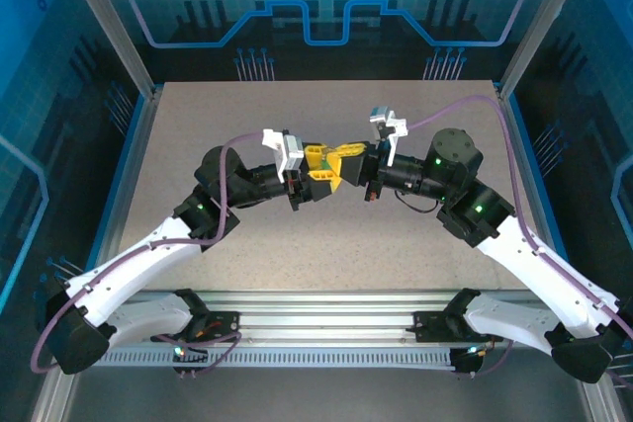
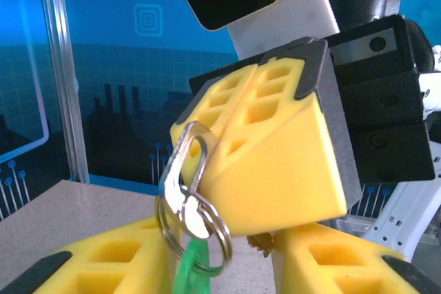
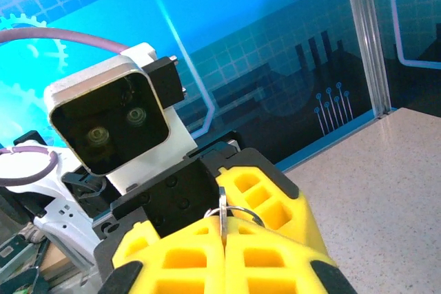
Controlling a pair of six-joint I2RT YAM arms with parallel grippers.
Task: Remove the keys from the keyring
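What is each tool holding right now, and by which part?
The right tool is shut on the keyring, pinching its top loop; the green key hangs below. The left tool stands open around the key, gripping nothing.

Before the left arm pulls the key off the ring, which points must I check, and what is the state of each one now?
1. Is the right gripper shut on the keyring? Ok: the metal loop is pinched between its fingers.
2. Does the green key hang below the ring, inside the left gripper? Ok.
3. Are the left fingers closed on the key? Not ok: they stand apart on either side of it.
4. Is the split end of the ring turned toward the key? Cannot tell.
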